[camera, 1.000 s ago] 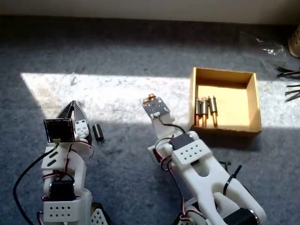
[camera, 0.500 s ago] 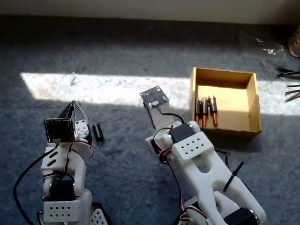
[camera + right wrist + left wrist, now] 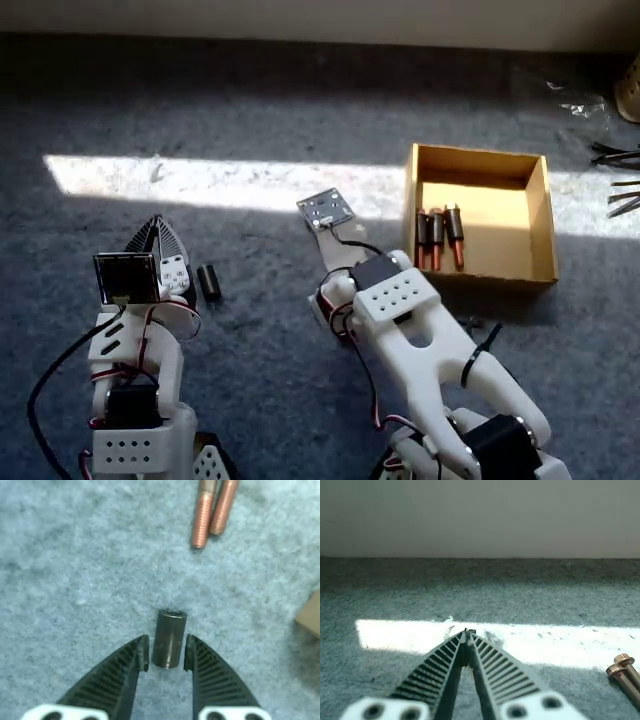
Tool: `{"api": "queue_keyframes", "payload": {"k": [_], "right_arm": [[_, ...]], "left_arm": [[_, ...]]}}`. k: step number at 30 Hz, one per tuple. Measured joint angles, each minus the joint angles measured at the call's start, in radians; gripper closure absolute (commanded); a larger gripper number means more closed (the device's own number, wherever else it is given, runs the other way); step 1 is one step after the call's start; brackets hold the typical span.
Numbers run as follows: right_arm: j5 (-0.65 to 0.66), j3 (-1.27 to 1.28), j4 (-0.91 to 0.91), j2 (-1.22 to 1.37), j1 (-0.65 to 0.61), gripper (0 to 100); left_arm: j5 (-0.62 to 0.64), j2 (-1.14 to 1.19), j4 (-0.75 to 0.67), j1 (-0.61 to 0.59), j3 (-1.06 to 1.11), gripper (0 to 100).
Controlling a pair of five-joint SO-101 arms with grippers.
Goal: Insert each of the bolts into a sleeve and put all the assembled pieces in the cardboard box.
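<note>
Coppery metal bolts (image 3: 202,515), matt dark sleeve (image 3: 169,639) (smooth), fuzzy carpet (image 3: 75,555)

Cardboard box (image 3: 411,215): one. Bolts in sleeves (image 3: 437,232), inside box: three. Loose bolts (image 3: 202,515): two. Loose sleeves: two. First sleeve (image 3: 208,282) in high view, second sleeve (image 3: 169,638) in right wrist view. Arms: two, left arm (image 3: 135,380) and right arm (image 3: 430,345). Black ties (image 3: 618,155): a few, hard to count.

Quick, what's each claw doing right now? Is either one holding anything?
Left claw: closed, holding nothing.
Right claw: open, with one finger on each side of a dark sleeve, not clamped on it.
</note>
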Motion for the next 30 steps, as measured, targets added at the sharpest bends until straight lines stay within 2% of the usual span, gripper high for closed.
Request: {"api": "queue_keyframes", "payload": {"k": [12, 30], "right_arm": [[-0.055, 0.0, -0.061, 0.0, -0.015, 88.9], [-0.057, 0.069, -0.124, 0.0, -0.02, 88.9]], "left_arm": [[0.0, 0.0, 0.0, 0.0, 0.0, 99], [0.0, 0.0, 0.0, 0.0, 0.0, 99]]}}
